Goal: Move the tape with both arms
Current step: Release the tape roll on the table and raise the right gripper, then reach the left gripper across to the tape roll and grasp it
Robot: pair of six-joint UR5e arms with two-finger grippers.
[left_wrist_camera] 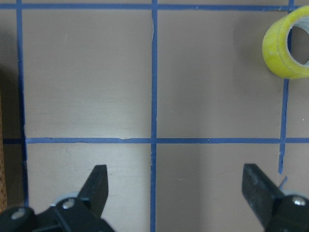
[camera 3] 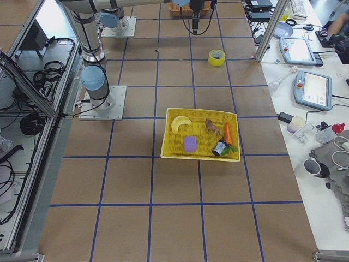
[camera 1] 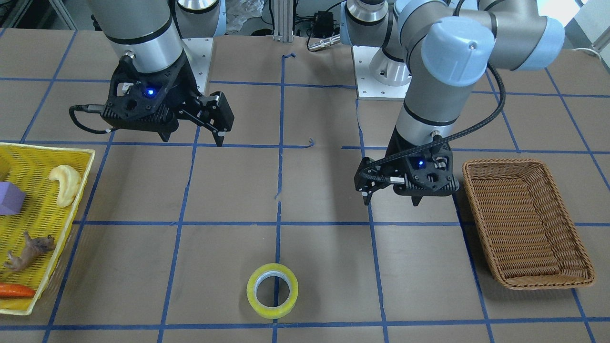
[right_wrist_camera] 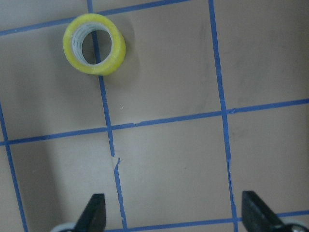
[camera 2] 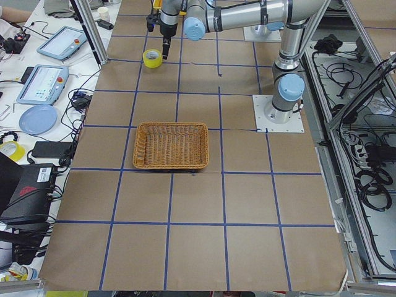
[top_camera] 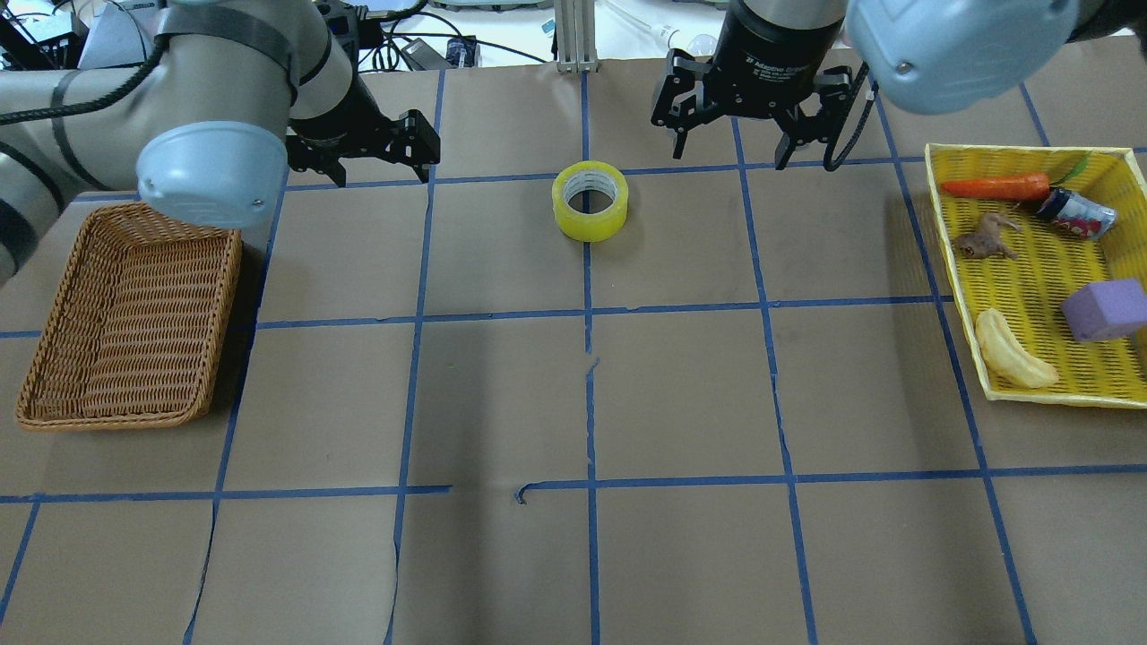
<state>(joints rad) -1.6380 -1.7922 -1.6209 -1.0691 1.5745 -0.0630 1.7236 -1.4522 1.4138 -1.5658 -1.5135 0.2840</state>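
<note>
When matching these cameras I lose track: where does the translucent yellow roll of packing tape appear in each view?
Front-facing: translucent yellow tape roll, bottom centre.
Overhead: roll, upper centre.
Exterior left: roll, top left, at the far end.
Exterior right: roll, near the top, right of centre.
Left wrist: roll, top right corner, cut off by the edge.
Right wrist: roll, upper left.
Shared landmark: the blue grid line running under it.
</note>
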